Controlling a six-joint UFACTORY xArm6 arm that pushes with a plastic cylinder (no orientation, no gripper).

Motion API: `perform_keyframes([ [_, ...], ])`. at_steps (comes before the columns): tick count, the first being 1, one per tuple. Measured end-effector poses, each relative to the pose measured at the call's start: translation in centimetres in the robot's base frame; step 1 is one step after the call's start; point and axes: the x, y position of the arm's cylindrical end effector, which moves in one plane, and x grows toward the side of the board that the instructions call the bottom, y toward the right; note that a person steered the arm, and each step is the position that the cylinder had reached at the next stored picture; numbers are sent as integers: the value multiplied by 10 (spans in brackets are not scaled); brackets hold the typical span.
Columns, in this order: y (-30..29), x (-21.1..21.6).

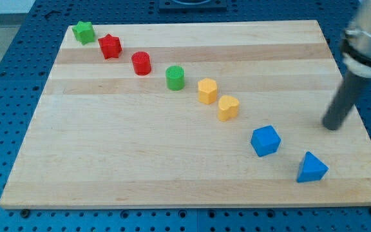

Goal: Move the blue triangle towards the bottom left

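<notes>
The blue triangle lies near the board's bottom right corner. My tip rests on the board above and slightly right of it, a short gap away, not touching. A blue cube sits to the left of the triangle and a little higher.
A diagonal row runs from the top left down toward the blue cube: green star, red star, red cylinder, green cylinder, yellow hexagon block, yellow heart. The wooden board has its right edge close to the triangle.
</notes>
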Motion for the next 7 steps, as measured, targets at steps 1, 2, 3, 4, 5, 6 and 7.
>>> perform_keyframes([
  [1, 18, 36],
  [2, -2, 59],
  [3, -54, 75],
  [4, -103, 85],
  [5, -129, 87],
  [6, -120, 88],
  [7, -114, 89],
])
